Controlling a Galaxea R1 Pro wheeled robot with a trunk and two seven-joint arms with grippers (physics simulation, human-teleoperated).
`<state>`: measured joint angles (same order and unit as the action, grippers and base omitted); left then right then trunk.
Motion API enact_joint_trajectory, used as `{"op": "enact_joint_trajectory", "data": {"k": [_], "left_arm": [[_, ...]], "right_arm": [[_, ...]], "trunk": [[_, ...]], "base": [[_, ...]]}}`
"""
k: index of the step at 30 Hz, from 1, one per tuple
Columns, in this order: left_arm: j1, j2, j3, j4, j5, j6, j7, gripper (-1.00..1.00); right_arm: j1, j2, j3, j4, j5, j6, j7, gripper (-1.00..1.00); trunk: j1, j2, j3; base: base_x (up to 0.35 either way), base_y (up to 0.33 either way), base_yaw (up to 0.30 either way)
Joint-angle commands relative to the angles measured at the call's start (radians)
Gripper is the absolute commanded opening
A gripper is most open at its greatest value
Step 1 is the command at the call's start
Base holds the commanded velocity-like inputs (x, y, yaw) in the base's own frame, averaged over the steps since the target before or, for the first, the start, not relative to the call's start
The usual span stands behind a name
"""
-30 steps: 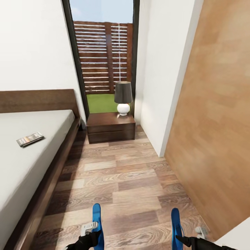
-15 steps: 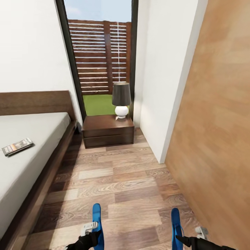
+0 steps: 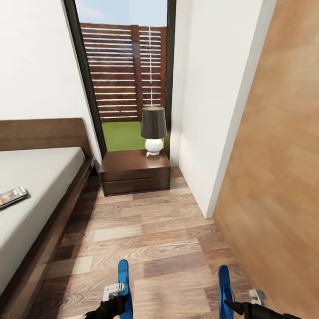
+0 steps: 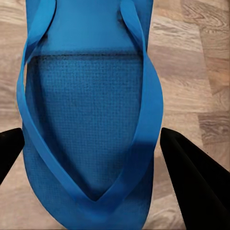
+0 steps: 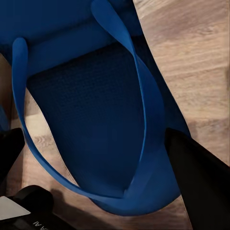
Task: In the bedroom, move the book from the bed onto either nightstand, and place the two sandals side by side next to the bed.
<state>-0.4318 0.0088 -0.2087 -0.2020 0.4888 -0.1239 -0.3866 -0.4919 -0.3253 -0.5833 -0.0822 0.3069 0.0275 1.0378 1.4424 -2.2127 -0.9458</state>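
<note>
Sandals, bright blue and flat, are gripped one in each hand: the left hand [image 3: 116, 297] grips one sandal [image 3: 123, 283] and the right hand [image 3: 239, 305] the other [image 3: 224, 285], low over the brown wood-plank floor [image 3: 150, 239]. The thin dark-covered book [image 3: 12, 196] lies at far left on the light grey mattress of the dark-framed bed [image 3: 40, 177], while the low dark brown two-drawer nightstand [image 3: 135, 172] stands just beside the bed's head, bearing a dark-shaded white lamp [image 3: 153, 130].
</note>
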Motion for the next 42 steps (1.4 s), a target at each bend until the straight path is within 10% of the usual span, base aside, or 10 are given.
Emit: {"op": "enact_joint_trajectory", "data": {"k": [1, 42], "left_arm": [[-0.001, 0.001, -0.008, 0.001, 0.008, -0.005, -0.002, -1.0], [-0.001, 0.001, -0.008, 0.001, 0.008, -0.005, -0.002, -1.0]], "right_arm": [[-0.001, 0.0, -0.01, -0.001, 0.008, 0.003, 0.004, -1.0], [-0.001, 0.0, -0.01, -0.001, 0.006, 0.003, 0.002, -1.0]], "trunk": [[0.0, 0.0, -0.001], [0.0, 0.0, -0.001]], "base": [[0.32, -0.001, 0.0], [0.321, 0.0, 0.048]]}}
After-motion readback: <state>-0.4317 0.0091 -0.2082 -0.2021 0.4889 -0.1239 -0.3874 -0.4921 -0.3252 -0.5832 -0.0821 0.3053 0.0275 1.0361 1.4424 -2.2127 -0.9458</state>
